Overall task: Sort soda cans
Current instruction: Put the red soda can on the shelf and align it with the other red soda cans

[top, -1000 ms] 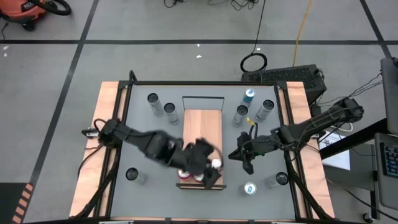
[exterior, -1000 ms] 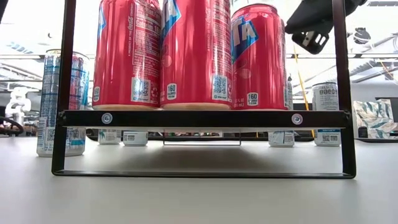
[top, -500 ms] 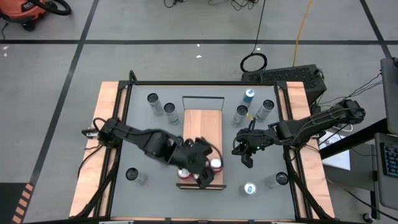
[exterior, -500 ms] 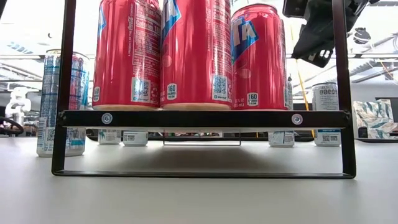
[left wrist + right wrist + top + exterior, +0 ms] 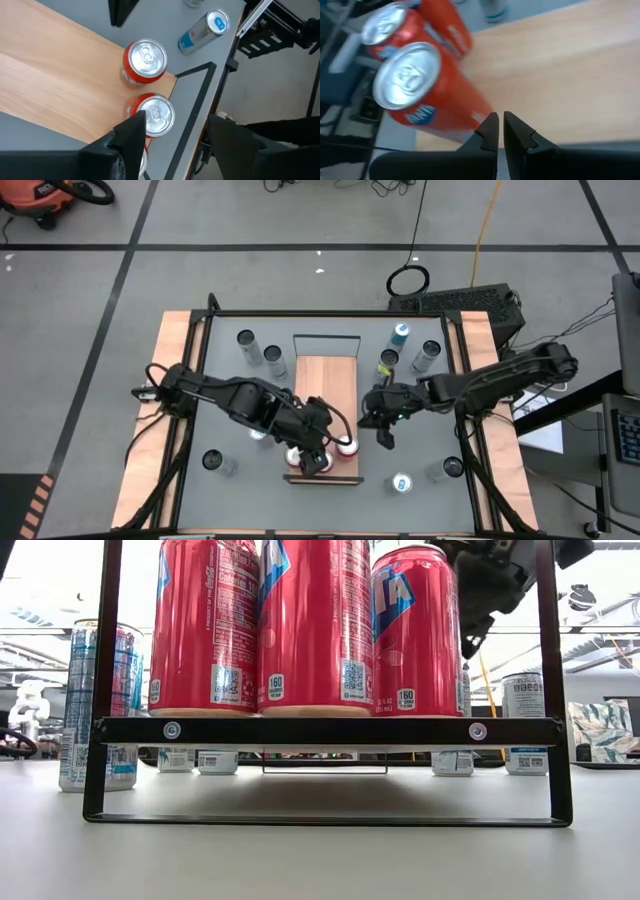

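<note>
Three red soda cans [image 5: 310, 625] with silver tops stand in a row at the front edge of the raised wooden shelf [image 5: 325, 390]. My left gripper [image 5: 315, 461] hovers over them. In its wrist view its fingers [image 5: 131, 134] stand apart, open, with nothing between them and a red can [image 5: 154, 115] just beside one finger. My right gripper [image 5: 383, 434] is shut and empty just off the shelf's right side, close to the right-hand red can [image 5: 427, 87]. It shows dark at the low view's top right [image 5: 488, 585].
Silver-grey cans stand at the back left [image 5: 246, 339] and back right [image 5: 428, 352], and near both front corners [image 5: 212, 461]. Blue cans stand at the back right [image 5: 401, 332] and front right [image 5: 401, 482]. The shelf's black metal frame [image 5: 325, 730] surrounds the red cans.
My left gripper has drawn back left over the red cans and its fingers have narrowed. My right gripper has moved left, closer to the shelf and the right-hand red can.
</note>
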### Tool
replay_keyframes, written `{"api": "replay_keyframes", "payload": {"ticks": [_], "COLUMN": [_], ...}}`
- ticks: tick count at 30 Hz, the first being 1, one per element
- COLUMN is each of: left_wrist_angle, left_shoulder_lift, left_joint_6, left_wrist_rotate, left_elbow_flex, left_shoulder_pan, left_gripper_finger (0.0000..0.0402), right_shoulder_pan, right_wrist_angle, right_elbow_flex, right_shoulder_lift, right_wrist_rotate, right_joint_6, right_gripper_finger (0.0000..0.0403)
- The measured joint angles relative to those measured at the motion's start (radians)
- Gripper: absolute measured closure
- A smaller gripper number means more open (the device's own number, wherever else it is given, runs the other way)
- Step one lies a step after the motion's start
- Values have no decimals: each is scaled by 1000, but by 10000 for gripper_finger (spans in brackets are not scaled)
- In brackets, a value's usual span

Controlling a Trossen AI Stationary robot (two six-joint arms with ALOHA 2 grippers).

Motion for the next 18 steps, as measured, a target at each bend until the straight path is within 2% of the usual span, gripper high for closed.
{"api": "replay_keyframes", "payload": {"ticks": [7, 11, 18], "left_wrist_angle": [12, 13, 12], "left_shoulder_lift": [11, 30, 74], "left_joint_6": [-56, -58, 10], "left_wrist_rotate": [-41, -94, -99], "left_elbow_flex": [0, 0, 0], "left_shoulder_pan": [-64, -94, -79], "left_gripper_finger": [199, 199, 199], "right_shoulder_pan": [9, 27, 28], "right_wrist_angle": [56, 89, 161], "right_elbow_flex": [0, 0, 0], "right_shoulder_lift": [72, 78, 104], "right_wrist_rotate": [-87, -89, -58], "right_joint_6": [37, 39, 58], "right_gripper_finger": [402, 403, 403]}}
